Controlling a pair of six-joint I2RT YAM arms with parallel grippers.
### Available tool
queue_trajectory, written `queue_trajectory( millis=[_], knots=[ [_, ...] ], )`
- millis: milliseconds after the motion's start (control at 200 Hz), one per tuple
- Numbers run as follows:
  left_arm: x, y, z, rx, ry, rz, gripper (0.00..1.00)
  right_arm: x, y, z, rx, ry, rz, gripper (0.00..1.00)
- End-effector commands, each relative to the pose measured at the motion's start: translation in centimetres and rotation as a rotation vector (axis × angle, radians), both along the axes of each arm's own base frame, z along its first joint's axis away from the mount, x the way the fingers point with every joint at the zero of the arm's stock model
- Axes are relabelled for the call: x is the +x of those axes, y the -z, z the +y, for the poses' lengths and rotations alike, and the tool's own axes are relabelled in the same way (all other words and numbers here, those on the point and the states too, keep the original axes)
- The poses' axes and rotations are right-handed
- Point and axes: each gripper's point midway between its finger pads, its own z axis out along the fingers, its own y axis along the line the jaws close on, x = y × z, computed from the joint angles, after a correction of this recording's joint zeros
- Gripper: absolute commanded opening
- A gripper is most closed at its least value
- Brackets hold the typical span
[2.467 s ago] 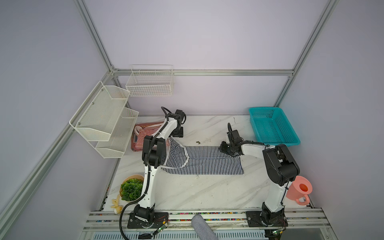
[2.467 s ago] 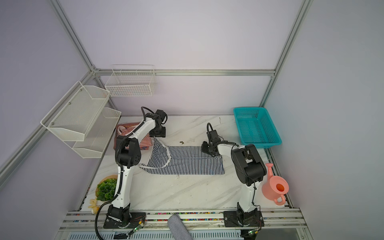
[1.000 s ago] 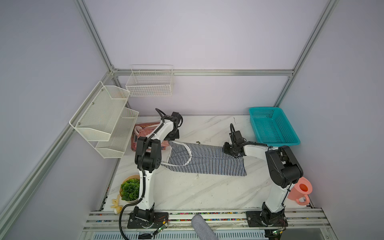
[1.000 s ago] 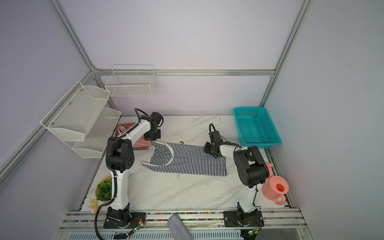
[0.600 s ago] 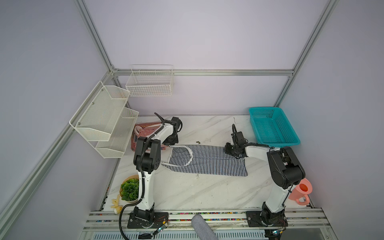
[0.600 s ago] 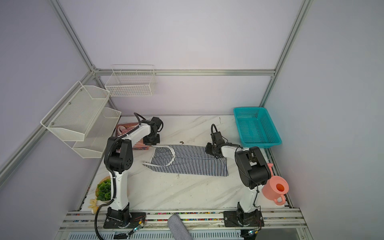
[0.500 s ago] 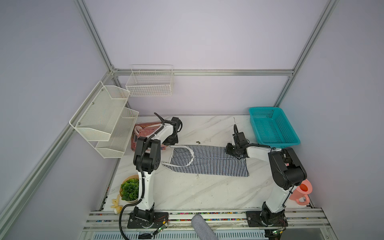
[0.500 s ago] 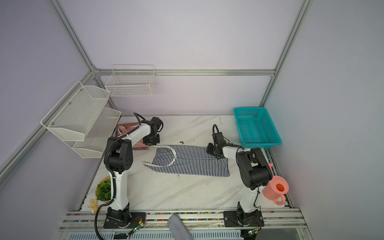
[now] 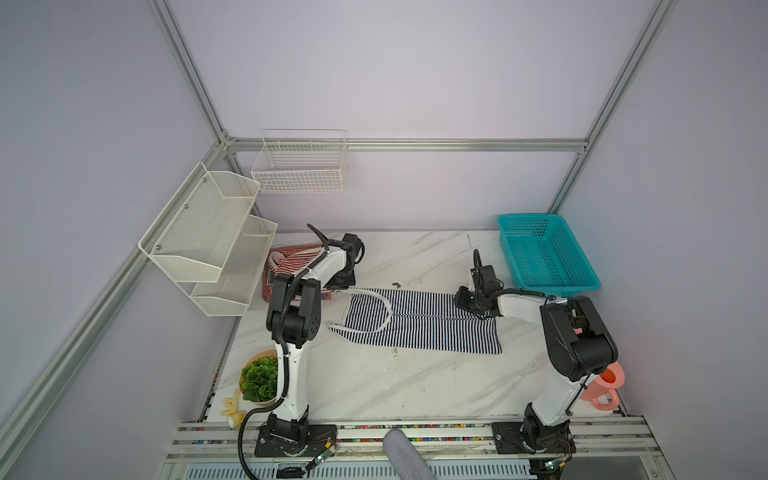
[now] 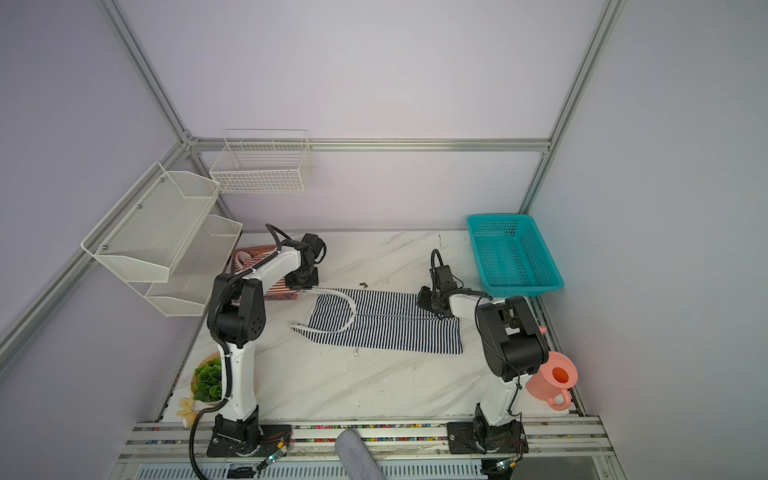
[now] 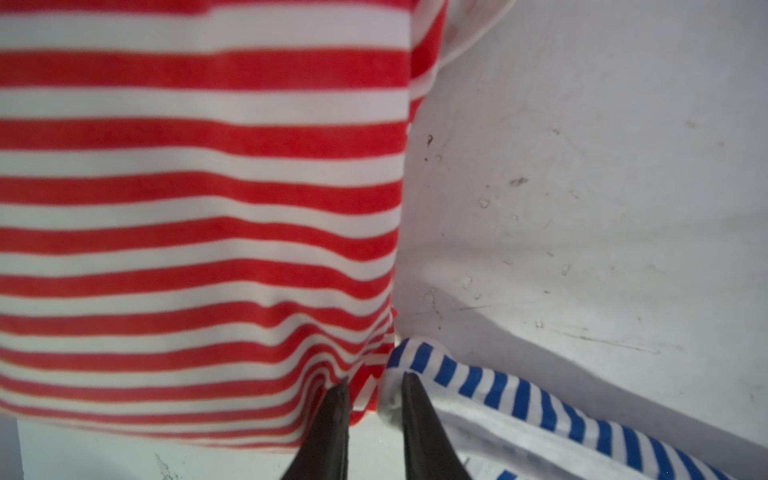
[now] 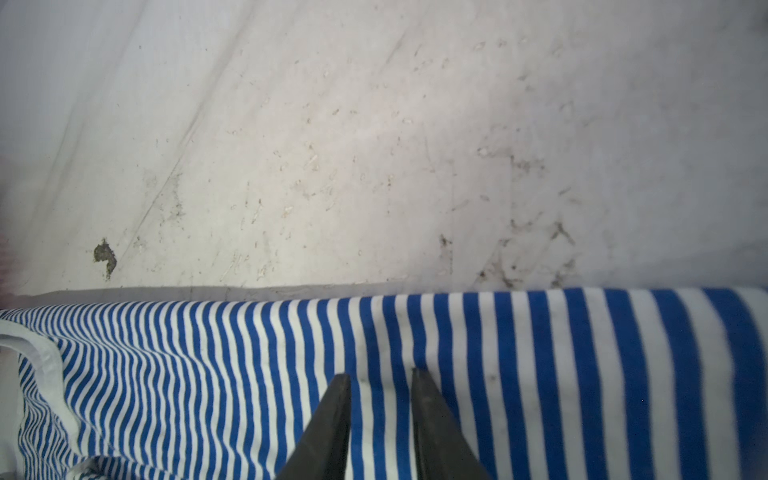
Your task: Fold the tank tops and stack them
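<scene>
Marble table (image 9: 374,382) bears navy-striped tank top (image 9: 428,324), teal basket (image 9: 557,286), pot (image 9: 246,369) of greenery (image 9: 259,380).

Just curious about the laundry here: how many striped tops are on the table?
2. A navy-striped top lies spread flat in the middle; a red-striped top sits at the back left, on a rust-red garment. Others may hide underneath.

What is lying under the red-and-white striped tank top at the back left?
A rust-red garment; its edges show around the red-and-white striped tank top. Anything beneath the middle is covered.
</scene>
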Motion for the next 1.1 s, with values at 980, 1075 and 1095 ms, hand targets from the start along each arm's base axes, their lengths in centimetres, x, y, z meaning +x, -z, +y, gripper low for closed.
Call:
queue_trajectory(
  millis=[980,1075,1095],
  knots=[
    [-1.5,-4.6,-13.3,-0.285,0.211,-0.085,0.34,-2.9,-4.5,-2.4,-0.105,-0.067,0.066,0.42],
    [-1.6,-3.1,-14.0,-0.297,0.212,-0.055,0.33,-3.3,-3.0,-3.1,-0.154,-0.072,0.11,0.38],
    [-1.6,-2.9,-14.1,-0.297,0.212,-0.053,0.33,-3.4,-2.8,-3.2,-0.161,-0.072,0.114,0.37]
  ],
)
